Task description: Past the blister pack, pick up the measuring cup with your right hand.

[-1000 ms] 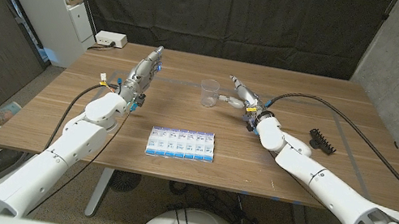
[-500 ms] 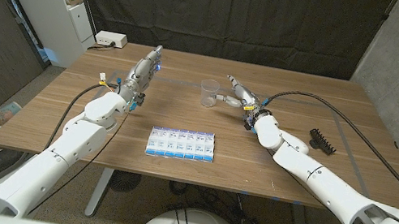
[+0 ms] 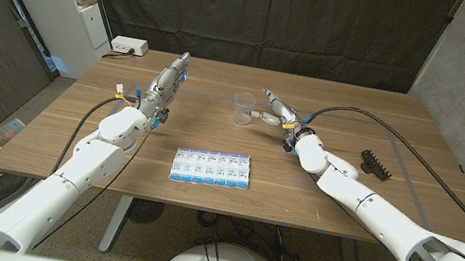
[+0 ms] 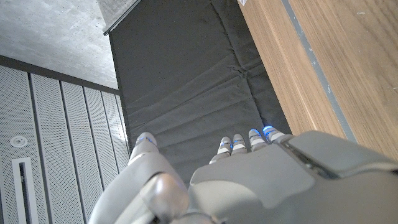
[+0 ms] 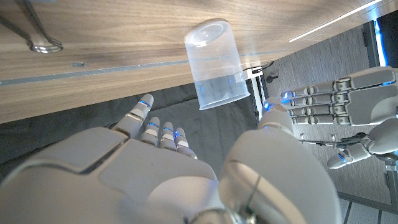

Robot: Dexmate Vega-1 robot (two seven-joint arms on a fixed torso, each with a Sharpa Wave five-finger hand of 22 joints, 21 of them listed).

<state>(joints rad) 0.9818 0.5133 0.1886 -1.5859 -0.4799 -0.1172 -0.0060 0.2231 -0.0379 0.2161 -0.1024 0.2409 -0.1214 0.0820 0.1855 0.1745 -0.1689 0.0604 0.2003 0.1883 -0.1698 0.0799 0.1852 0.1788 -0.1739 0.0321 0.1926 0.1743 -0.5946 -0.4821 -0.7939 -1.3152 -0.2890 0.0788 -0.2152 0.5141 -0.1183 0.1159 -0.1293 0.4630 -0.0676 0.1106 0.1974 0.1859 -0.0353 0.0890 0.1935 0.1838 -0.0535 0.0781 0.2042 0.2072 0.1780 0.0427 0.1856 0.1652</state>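
Over on the far left, a white power strip (image 3: 128,46) sits at the back corner of the wooden surface (image 3: 212,137). Next along, the left hand (image 3: 167,83) stands up off the surface with its fingers (image 3: 181,66) stretched out straight and close together, pointing toward the far edge and holding nothing; in the left wrist view the fingertips (image 4: 249,138) line up side by side against the dark curtain, with the thumb set a little apart.

Nearer the front edge, roughly between the two arms, lies the blister pack (image 3: 212,168), flat, blue-rimmed, well apart from either hand.

Beyond it, upright and on its own, stands the clear measuring cup (image 3: 242,106). It is just to the left of the right hand's fingers (image 3: 268,95), close but with a sliver of bare wood showing between them. The right hand (image 3: 278,114) is open, its fingers extended but stopping short to the right of the cup and the thumb reaching toward the cup's near side, so the cup sits at the mouth of the gap between them. The right wrist view shows the same: the cup (image 5: 214,62) stands beyond the gap between the fingers (image 5: 163,134) and the thumb, and nothing touches it.

At the far right, a small black comb-like piece (image 3: 376,165) lies by the right forearm.
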